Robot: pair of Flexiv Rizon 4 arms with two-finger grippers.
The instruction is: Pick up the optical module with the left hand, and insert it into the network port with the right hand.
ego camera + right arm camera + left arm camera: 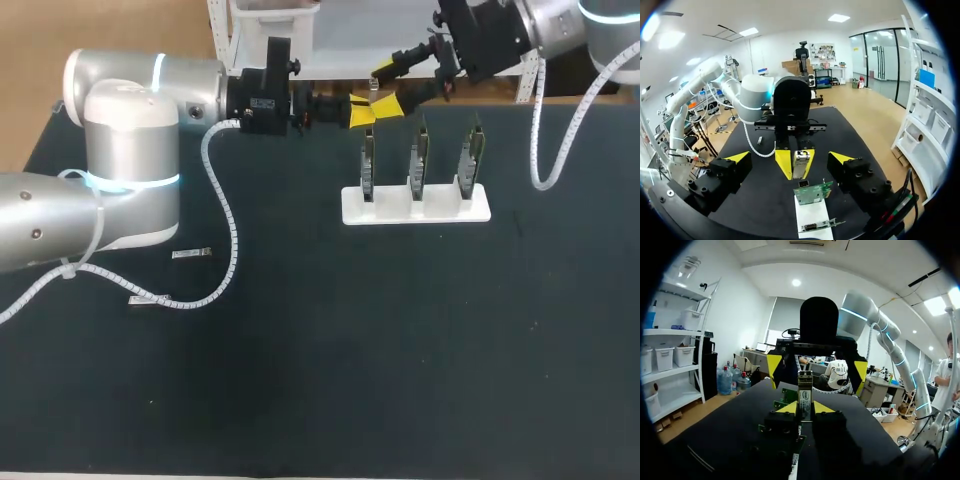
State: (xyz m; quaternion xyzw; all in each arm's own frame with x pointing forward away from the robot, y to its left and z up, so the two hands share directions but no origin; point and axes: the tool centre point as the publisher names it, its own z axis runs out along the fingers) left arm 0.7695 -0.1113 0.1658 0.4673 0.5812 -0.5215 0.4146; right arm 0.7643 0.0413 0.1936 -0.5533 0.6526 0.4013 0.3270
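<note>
**Handover staged above the card stand**

Left gripper point(375, 108) was clamped on the optical module point(805, 395), which stuck out past its tips, likely to offer it for transfer. Right gripper point(410, 78) was wide open, fingers flanking the module and clear of it. Module sat in mid-air, about 12 o'clock from the leftmost network card point(368, 160) on the white stand point(415, 207).

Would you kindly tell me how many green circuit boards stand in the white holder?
3 green circuit boards, all upright in the white rectangular holder: one at its left end, one in the middle, one at its right end.
</note>
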